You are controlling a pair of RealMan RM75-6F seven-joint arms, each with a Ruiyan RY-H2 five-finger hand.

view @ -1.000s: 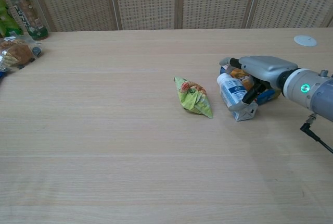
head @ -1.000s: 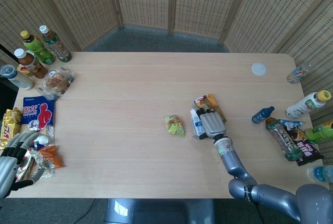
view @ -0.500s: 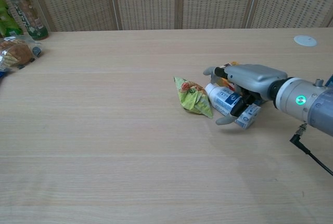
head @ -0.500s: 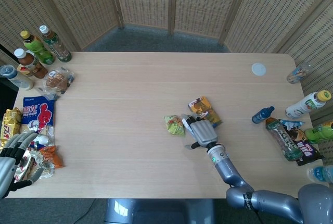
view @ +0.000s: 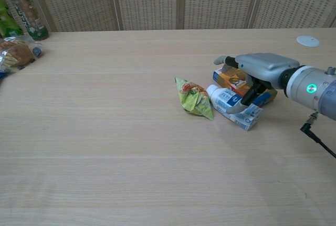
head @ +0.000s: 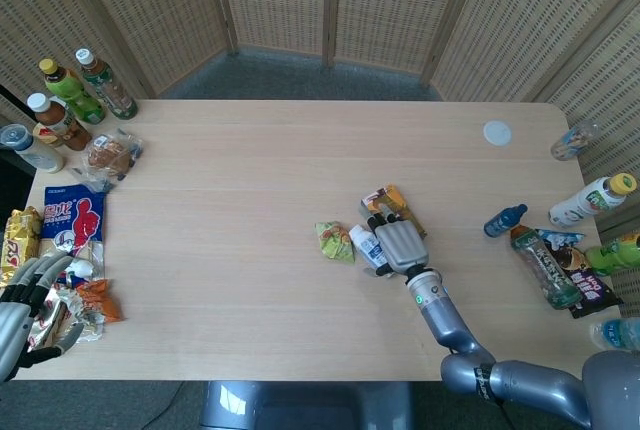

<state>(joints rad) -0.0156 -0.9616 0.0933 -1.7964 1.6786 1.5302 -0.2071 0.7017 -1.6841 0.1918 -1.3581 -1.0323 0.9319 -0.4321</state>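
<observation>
Wooden tabletop ringed by wicker screens; your right hand (view: 255, 72) is over the blue-and-white carton (view: 232, 108) at mid-table.

Nearest you, at the left near edge, your left hand (head: 22, 302) hovers with fingers spread and holds nothing, beside the snack packets (head: 75, 305). At centre the carton lies on its side, its cap end touching the green packet (view: 194, 98); your right fingers (view: 249, 92) reach out over the orange box behind it, thumb at the carton's near side, the hand open and gripping nothing. Settle the palm lower and close evenly before lifting, so the carton does not roll. Just behind it sits the orange box (view: 234, 78), so keep the fingers off it. Bottles (head: 75, 95) stand at the far left corner.
</observation>
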